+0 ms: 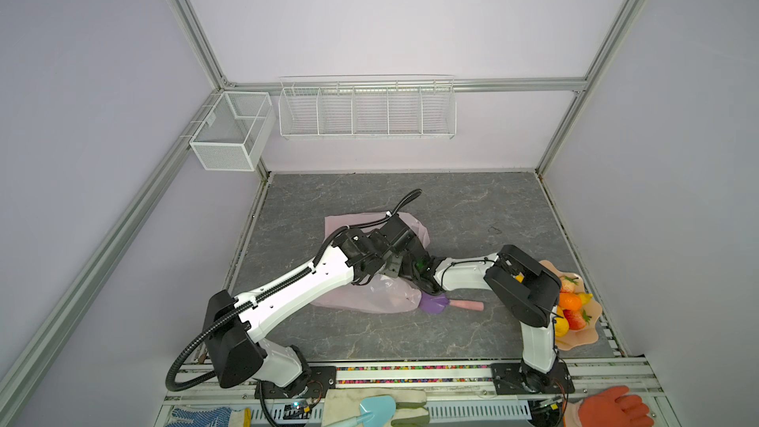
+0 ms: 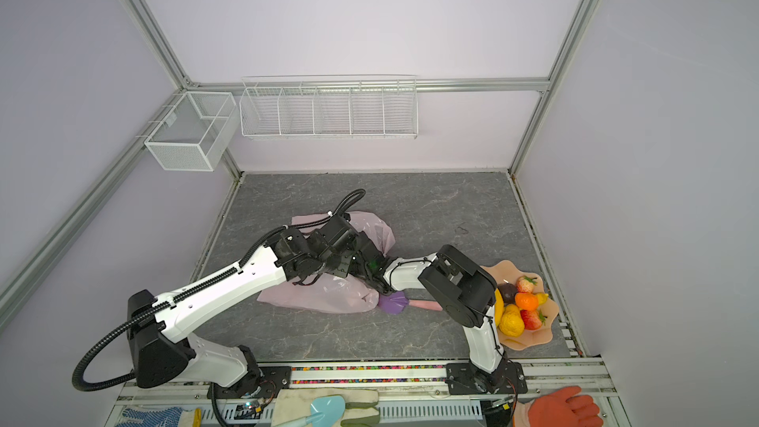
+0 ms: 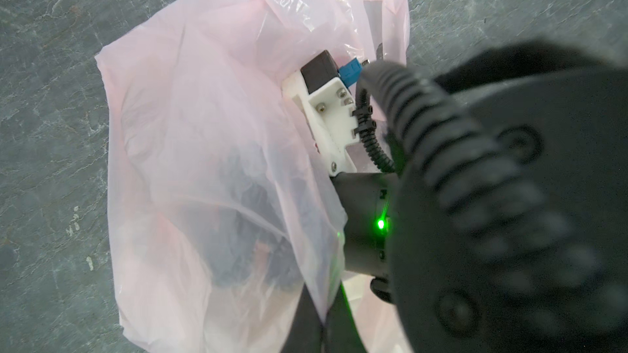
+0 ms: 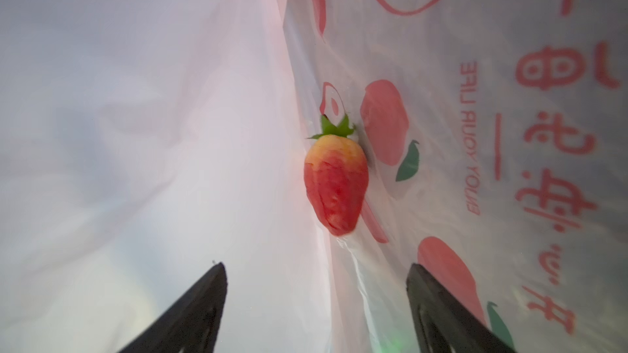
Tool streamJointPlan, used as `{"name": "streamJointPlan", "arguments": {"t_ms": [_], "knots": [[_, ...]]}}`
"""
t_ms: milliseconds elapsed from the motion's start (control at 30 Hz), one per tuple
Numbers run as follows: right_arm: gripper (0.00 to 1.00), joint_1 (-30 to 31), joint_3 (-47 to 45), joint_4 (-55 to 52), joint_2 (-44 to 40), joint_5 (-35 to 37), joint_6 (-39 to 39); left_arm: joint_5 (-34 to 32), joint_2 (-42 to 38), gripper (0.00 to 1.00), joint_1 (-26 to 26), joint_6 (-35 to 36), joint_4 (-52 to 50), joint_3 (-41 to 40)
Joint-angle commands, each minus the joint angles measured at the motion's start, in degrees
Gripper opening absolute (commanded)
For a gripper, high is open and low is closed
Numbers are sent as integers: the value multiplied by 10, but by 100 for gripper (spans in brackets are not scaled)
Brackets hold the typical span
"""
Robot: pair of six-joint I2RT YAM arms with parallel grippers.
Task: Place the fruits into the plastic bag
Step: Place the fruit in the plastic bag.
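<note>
The pale-pink plastic bag (image 1: 371,299) (image 2: 328,295) lies mid-table under both wrists. My left gripper (image 3: 324,327) is shut on a fold of the plastic bag's (image 3: 204,130) edge and holds it up. My right gripper (image 4: 316,266) is inside the bag (image 4: 136,96), open, with nothing between its fingers. A red strawberry (image 4: 334,181) lies loose on the printed bag wall just ahead of them. More fruits (image 1: 571,302) (image 2: 526,301), among them strawberries, an orange one and yellow ones, sit piled on the tan plate (image 1: 585,340) (image 2: 534,342) at the right edge.
A purple scoop (image 1: 434,304) (image 2: 393,304) with a pink handle lies against the bag's near right side. An orange-red glove (image 1: 612,408), a blue scoop (image 1: 376,406) and cloth gloves lie on the front rail. Wire baskets (image 1: 365,110) hang on the back wall.
</note>
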Motion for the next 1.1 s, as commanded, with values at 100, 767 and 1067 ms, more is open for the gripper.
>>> {"name": "streamJointPlan", "arguments": {"t_ms": [100, 767, 1067], "knots": [[93, -11, -12, -196, -107, 22, -48, -7, -23, 0, 3, -4, 19, -10], [95, -69, 20, -721, -295, 170, -316, -9, -4, 0, 3, 3, 46, -22], [91, -109, 13, -777, -402, 244, -370, 63, -17, 0, 3, 44, 76, -28]]}}
